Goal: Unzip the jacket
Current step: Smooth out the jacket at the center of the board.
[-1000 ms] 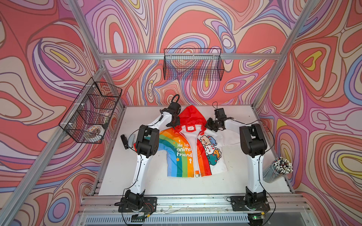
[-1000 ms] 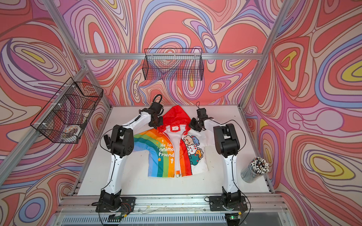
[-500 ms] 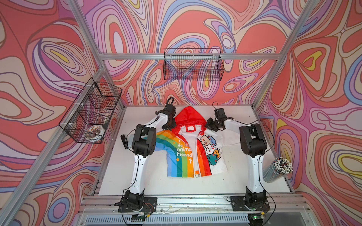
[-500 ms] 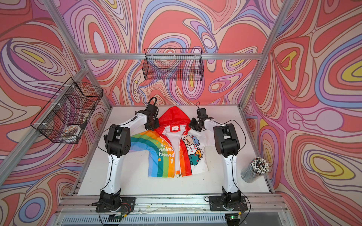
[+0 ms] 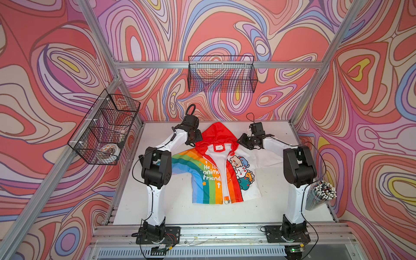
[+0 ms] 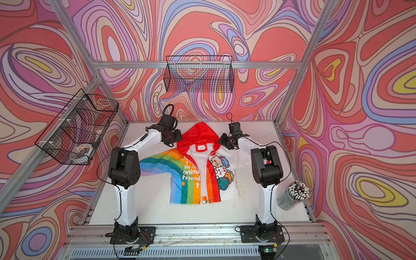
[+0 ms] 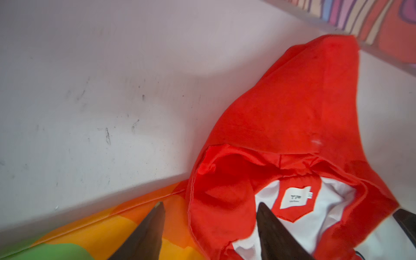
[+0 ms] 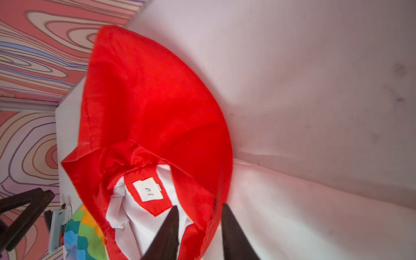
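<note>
Straddling the hood (image 7: 281, 101) edge by the rainbow shoulder, the left gripper (image 7: 211, 203) stands with jaws apart. The jacket (image 5: 209, 180) lies flat on the table (image 5: 270, 202) between the arms. The right gripper (image 8: 200, 206), jaws likewise apart, straddles the hood's opposite edge.

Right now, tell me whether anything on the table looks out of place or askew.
Nothing stands out. The jacket lies flat on the table, front parted, zipper pull at the hem; only the hood is rumpled at its edge.
</note>
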